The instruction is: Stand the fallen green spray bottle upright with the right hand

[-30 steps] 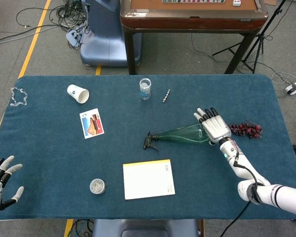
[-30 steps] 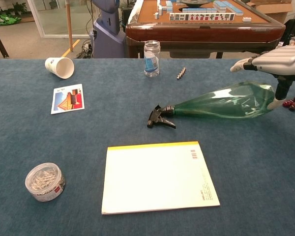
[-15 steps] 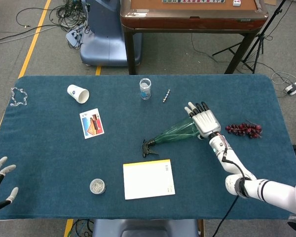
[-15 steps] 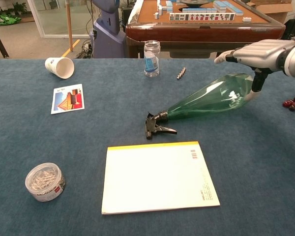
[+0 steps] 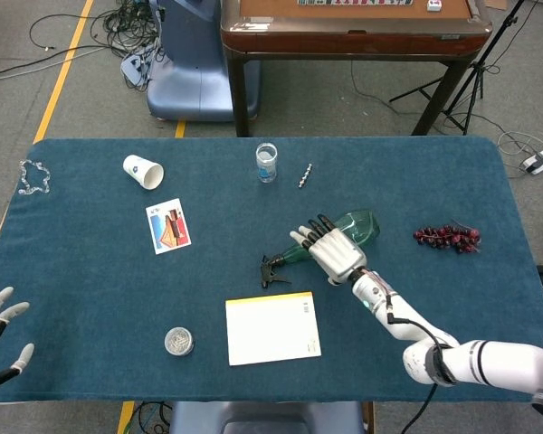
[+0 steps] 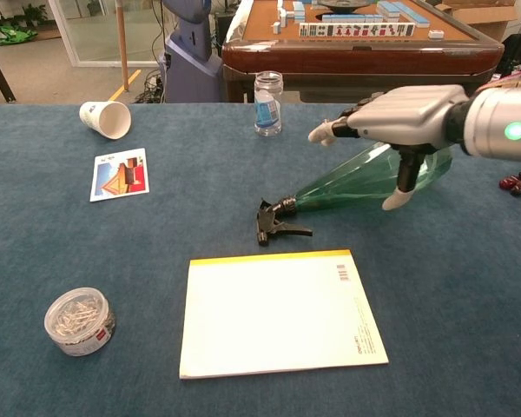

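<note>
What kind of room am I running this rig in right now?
Probably a robot lab or test space: loose cables trail across a bare grey floor, a tripod stands by, and a mahjong table sits behind the blue-clothed table.

Even, bright indoor light, soft shadows throughout.

Light falls from overhead, flat across the blue surface (image 5: 90,298); things cast only faint, short shadows. A small green lamp glows on the right arm's wrist in the chest view. The green spray bottle (image 6: 365,178) shows mild highlights. Both views are sharp, with slight bending at the chest view's edges.
</note>
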`<state>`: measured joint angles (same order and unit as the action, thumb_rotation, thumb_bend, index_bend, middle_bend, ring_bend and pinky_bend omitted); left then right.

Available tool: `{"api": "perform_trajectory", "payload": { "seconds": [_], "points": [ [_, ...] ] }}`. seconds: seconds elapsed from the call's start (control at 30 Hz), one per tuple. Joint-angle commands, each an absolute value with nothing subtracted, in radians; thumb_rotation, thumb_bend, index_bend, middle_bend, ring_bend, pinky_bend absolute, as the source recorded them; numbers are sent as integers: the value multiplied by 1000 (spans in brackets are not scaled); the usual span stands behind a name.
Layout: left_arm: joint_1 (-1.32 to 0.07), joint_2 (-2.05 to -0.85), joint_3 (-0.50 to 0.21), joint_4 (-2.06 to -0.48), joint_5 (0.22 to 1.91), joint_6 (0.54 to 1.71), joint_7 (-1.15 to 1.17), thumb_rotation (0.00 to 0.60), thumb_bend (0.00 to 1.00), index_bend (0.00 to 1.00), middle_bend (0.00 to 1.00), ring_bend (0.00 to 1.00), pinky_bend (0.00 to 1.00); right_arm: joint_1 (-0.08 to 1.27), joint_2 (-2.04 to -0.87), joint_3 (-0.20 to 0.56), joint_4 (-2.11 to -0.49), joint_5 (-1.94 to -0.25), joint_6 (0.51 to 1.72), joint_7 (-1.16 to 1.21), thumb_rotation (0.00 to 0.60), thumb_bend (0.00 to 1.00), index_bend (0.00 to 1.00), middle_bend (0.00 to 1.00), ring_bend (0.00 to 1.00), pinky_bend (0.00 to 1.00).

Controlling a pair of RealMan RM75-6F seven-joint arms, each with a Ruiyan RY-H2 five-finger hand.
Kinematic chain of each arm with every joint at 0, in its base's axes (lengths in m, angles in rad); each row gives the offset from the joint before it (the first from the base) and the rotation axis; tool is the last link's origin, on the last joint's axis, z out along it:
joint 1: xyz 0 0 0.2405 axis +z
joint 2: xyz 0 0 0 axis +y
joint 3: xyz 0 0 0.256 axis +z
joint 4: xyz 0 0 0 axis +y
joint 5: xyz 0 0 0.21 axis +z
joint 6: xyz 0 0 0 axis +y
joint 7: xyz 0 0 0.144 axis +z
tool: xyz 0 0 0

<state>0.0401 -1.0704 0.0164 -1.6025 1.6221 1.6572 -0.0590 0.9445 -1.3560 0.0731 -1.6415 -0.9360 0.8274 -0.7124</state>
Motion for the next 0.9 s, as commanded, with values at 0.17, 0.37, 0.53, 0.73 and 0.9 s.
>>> {"api": "perform_trajectory", "payload": {
  "seconds": [0.17, 0.37, 0.53, 0.73, 0.9],
  "points": [
    [61, -1063, 20, -1586, 1616, 1679, -88, 600, 335, 240, 73, 28, 18, 1043, -1514, 69, -1519, -771, 852, -880, 600, 103, 109, 169, 13, 21],
    [73, -1060, 20, -1577, 1610, 1691, -104, 600, 334, 240, 73, 28, 18, 1084, -1593, 74, -1412, -701, 838, -913, 600, 161, 151, 201, 27, 21],
    [82, -1057, 19, -1572, 1600, 1696, -108, 600, 335, 240, 73, 29, 17, 1102, -1641, 75, -1341, -696, 829, -906, 600, 198, 234, 256, 68, 21],
    [83, -1056, 18, -1570, 1601, 1694, -107, 600, 335, 241, 73, 28, 15, 1111, -1666, 63, -1301, -697, 821, -908, 600, 198, 303, 282, 84, 21],
    [84, -1057, 17, -1568, 1602, 1692, -108, 600, 334, 241, 73, 28, 14, 1117, -1683, 54, -1278, -692, 826, -922, 600, 215, 353, 310, 110, 32]
  ]
}}
